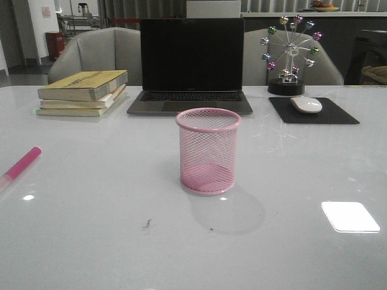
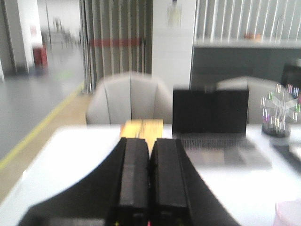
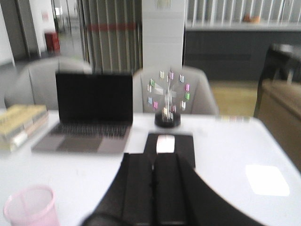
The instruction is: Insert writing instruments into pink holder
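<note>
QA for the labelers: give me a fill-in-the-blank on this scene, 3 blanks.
1. The pink holder stands upright and is ____ inside.
2. The pink marker lies on the table to the holder's ____ in the front view.
3. The left gripper has its fingers ____.

Missing words: empty; left; shut

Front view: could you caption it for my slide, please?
Empty pink holder mid-table, pink pen lying far left, laptop behind.
</note>
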Controlling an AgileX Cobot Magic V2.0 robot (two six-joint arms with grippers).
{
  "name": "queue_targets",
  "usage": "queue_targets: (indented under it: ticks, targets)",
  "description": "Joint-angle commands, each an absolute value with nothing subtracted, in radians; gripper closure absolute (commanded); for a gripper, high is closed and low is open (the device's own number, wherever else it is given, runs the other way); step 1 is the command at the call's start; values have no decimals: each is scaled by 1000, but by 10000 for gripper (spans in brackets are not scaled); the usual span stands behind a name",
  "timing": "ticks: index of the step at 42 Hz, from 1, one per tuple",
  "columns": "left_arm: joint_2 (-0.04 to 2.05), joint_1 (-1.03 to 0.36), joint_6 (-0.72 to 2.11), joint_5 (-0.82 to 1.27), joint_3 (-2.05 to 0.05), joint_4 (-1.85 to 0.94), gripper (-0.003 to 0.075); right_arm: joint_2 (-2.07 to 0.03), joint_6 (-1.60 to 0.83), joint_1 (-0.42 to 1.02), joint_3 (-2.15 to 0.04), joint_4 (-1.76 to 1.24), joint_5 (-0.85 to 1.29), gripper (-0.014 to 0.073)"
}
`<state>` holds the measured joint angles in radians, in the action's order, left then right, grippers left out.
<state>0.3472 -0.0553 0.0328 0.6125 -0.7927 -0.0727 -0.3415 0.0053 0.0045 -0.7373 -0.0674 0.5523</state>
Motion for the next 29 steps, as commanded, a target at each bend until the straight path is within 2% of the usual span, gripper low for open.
queue_targets:
  ticks: [1,11,26,29]
  targets:
    - [429,-54,26,649,-824,-76,622,-415,0,-1,-768,-70,583,537]
    - [556,-54,26,780,-785,-80,622,-574,0,-1,-768,-70,790,537]
    - [686,-54,26,786,-719,-80,620,-809,0,-1,-768,-70,871,532]
    - [708,-54,26,784,-714,-67,601,-855,0,-1,-768,-70,869,488]
